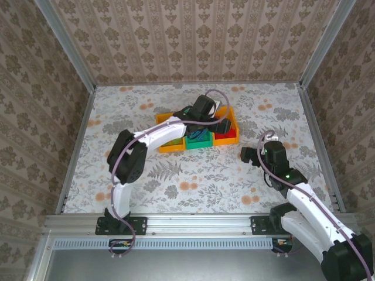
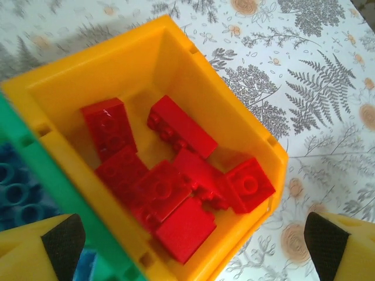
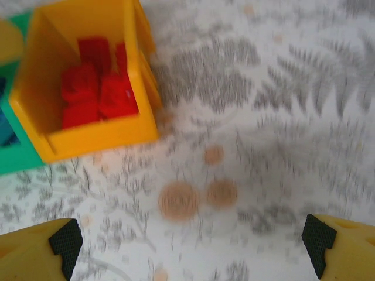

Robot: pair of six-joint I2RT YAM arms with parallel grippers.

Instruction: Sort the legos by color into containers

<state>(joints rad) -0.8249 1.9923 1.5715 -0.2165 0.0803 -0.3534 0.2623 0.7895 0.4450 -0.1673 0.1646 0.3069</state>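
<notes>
Left wrist view looks at a slant into an orange bin (image 2: 234, 111) in the middle of the frame. A pile of red bricks (image 2: 170, 181) lies in it. At the left edge sits the green bin (image 2: 53, 175) with blue bricks (image 2: 14, 187) inside. The left end effector (image 2: 193, 244) is spread wide, one tip at each bottom corner, and it holds nothing.

This looks like the letting-go step over the red pile. Every brick that can be seen lies in a bin, so the sorting seems nearly done. The next move would be to lift straight up, clear of the bin walls, and then check the flowery bench (image 2: 304, 88) for leftovers.

In the top view the left arm (image 1: 152, 137) bends at the elbow and stretches up and right to the row of bins at the centre. The right arm (image 1: 299, 193) is folded at the right side. Its end effector (image 1: 251, 155) hangs near the bench, right of the bins, spread wide and holding nothing.
</notes>
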